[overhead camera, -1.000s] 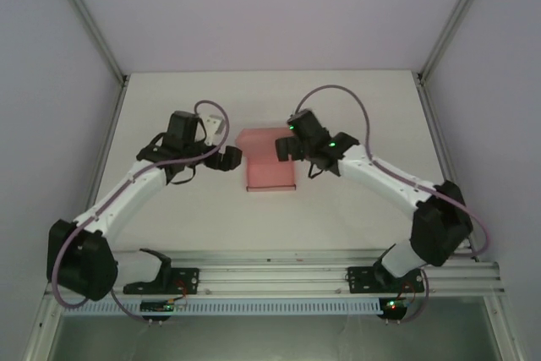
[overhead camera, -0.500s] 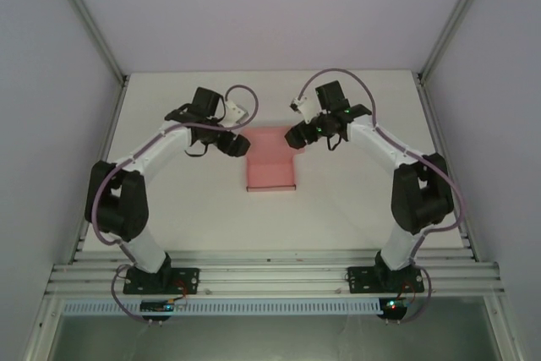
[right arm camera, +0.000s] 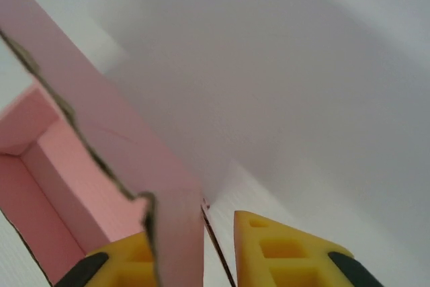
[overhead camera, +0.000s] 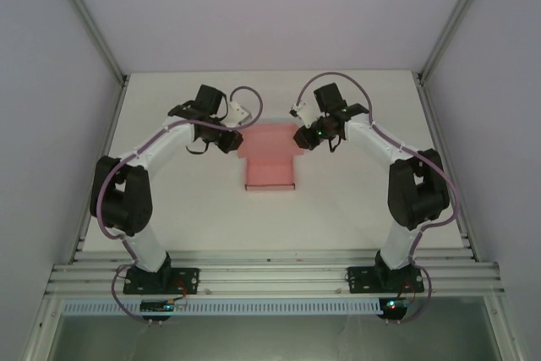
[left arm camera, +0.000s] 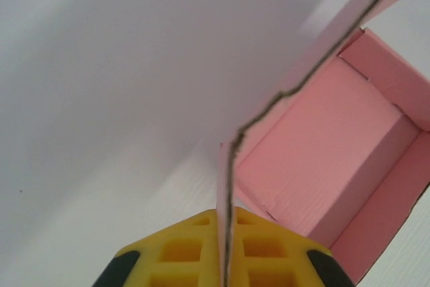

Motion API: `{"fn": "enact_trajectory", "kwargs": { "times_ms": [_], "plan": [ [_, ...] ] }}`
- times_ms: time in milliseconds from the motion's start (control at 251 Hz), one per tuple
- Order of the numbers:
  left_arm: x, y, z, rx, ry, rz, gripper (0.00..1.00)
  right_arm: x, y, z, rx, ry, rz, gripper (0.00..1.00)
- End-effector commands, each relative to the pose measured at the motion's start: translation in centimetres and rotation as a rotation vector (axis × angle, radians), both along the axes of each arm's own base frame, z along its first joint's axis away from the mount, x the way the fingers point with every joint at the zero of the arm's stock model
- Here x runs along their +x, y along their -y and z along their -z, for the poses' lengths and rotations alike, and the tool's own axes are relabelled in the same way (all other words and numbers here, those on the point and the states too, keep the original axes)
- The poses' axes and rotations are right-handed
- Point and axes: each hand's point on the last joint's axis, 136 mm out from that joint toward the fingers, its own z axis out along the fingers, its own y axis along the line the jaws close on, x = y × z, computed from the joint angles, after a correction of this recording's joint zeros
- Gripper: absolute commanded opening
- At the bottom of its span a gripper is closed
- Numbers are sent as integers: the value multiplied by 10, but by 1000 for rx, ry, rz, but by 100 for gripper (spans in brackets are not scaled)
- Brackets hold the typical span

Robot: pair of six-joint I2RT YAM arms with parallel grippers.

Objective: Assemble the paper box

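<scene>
The pink box (overhead camera: pixel 270 171) lies open in the middle of the tabletop (overhead camera: pixel 338 217), a little nearer the far edge than the near one, with its wider lid end at the far side. The left jaws are pinched tight on a thin upright edge at the box's far left corner. The right jaws stand narrow around a pink panel at the far right corner. It lies against one finger (right arm camera: pixel 124 267) with a slit of gap to the other, so I cannot tell whether they grip it.
</scene>
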Motion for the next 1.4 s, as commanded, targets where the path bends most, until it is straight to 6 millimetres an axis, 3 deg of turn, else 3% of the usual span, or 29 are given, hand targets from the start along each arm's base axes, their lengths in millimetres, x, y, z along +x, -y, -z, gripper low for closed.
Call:
{"fn": "enact_trajectory", "kwargs": {
  "times_ms": [0, 235, 379, 519, 659, 886, 902, 1058, 1201, 1397],
  "plan": [
    [-4, 8, -19, -1, 52, 14, 0, -4, -4, -11, -24, 10, -10, 10],
    [0, 18, -31, 60, 134, -105, 0, -5, -7, -14, -121, 91, 34, 1],
    [5, 12, -39, 35, 121, -279, 0, 8, 1, -26, -110, 140, 205, 0],
    [15, 19, -51, -70, 142, -411, 0, 18, 6, -42, 0, 178, 400, 0],
    [22, 30, -54, -145, 146, -476, 0, 19, -6, -49, 199, 130, 527, 0],
    [34, 34, -55, -243, 137, -624, 0, 36, -6, -67, 399, 137, 717, 0],
    [34, 35, -54, -248, 138, -632, 0, 34, -2, -57, 391, 127, 744, 0],
    [35, 41, -44, -244, 139, -642, 0, 34, -7, -48, 458, 44, 808, 0],
    [37, 38, -33, -216, 146, -654, 0, 37, -10, -38, 447, 66, 810, 0],
    [31, 39, -11, -219, 125, -634, 0, 27, -7, -10, 375, 81, 833, 0]
  ]
}}
